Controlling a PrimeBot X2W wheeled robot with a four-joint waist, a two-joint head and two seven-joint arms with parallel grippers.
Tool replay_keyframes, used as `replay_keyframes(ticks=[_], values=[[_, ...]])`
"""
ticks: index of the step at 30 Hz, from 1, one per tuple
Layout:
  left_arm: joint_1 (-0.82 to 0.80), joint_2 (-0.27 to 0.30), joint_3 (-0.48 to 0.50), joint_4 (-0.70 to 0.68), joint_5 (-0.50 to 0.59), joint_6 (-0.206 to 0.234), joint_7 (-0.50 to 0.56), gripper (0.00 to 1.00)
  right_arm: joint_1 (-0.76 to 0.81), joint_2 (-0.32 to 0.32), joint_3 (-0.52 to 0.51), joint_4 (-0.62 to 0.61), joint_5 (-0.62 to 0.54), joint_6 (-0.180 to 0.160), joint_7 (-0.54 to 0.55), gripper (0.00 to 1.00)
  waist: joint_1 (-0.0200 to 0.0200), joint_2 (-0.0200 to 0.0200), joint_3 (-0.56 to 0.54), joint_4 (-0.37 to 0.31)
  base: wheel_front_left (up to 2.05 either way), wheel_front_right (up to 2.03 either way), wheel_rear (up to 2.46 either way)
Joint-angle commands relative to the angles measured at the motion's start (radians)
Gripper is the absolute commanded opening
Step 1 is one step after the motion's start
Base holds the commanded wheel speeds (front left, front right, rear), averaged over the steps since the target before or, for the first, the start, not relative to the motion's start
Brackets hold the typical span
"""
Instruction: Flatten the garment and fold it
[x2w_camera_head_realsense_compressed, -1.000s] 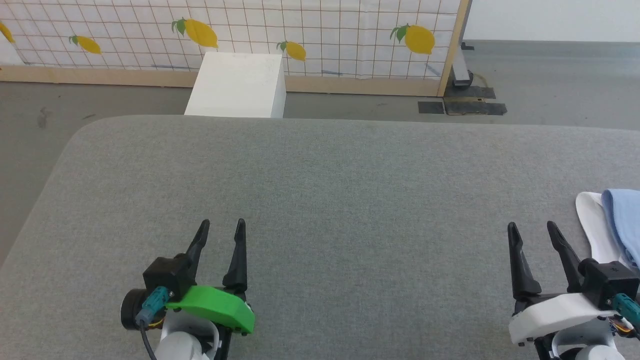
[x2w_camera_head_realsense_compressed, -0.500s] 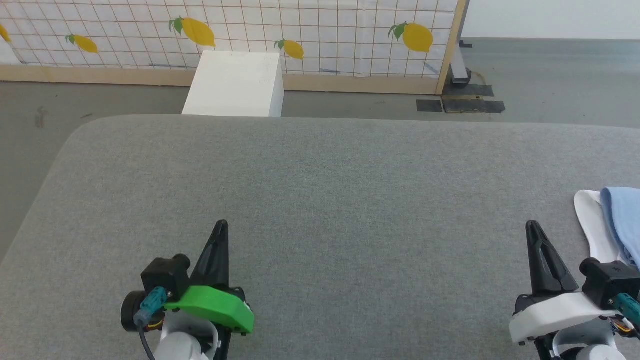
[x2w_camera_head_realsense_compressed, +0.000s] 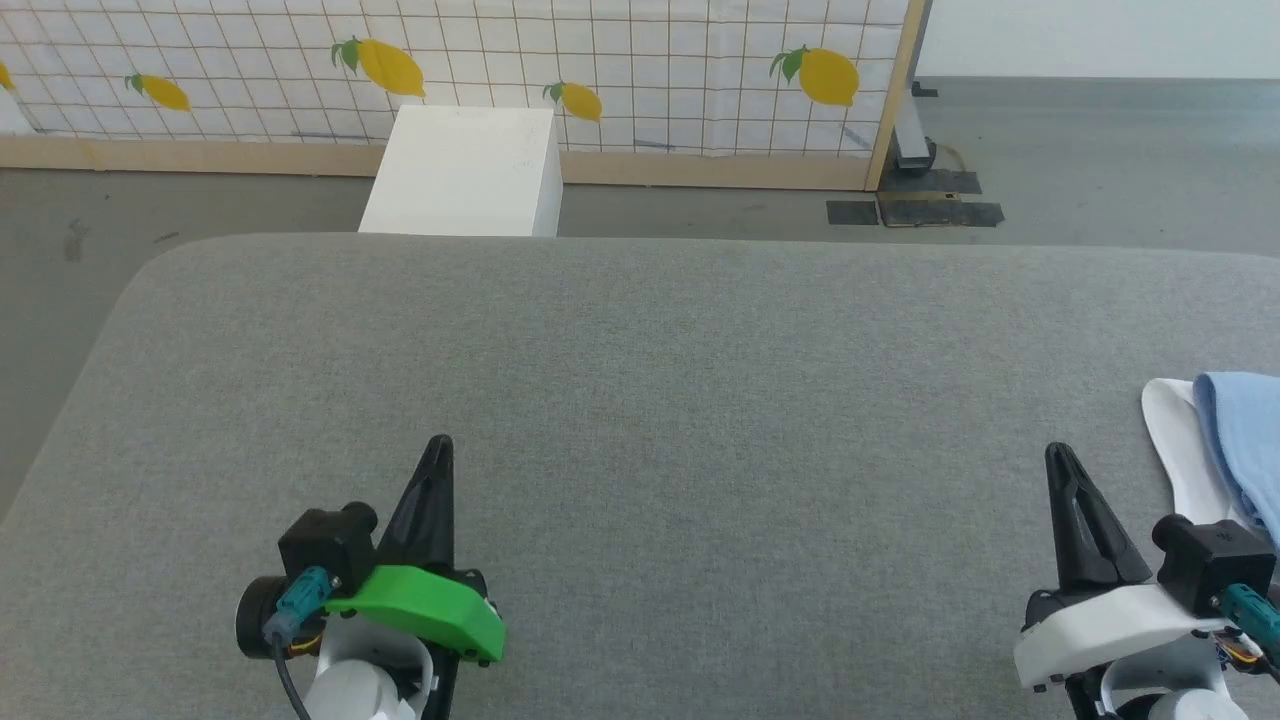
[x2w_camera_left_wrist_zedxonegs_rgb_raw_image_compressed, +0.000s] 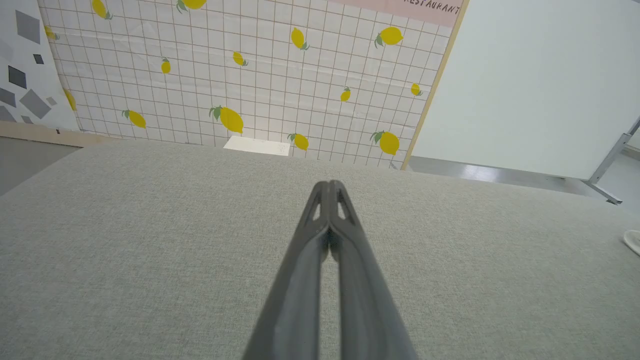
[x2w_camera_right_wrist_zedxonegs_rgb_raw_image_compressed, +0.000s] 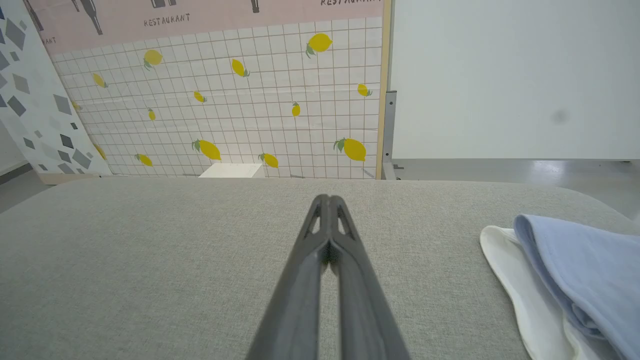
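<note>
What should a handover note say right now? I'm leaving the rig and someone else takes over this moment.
Left gripper: jaws shut, empty, over the near left part of the grey table.
Right gripper: jaws shut, empty, over the near right part, just beside the garment and apart from it.
The garment lies folded at the table's right edge, light blue over white fabric, partly cut off in the head view.
Done: it is folded and laid aside.
Left: probably nothing.
</note>
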Motion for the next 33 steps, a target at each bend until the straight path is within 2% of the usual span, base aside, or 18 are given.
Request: replay_keyframes(ticks=[1,33], values=[[0.013,-0.001,0.005,-0.01,0.02,0.008,0.005,0.0,-0.003,0.0,0.005,-0.006,-0.009,0.0,0.006,0.0,0.0001,0.0,0.0,-0.001,0.0,0.0,0.0],[0.041,-0.002,0.035,-0.073,0.087,0.025,0.069,0.0,-0.008,0.001,0.029,-0.019,-0.04,0.0,0.039,0.0,0.0001,0.0,-0.006,-0.018,0.0,0.0,0.0]])
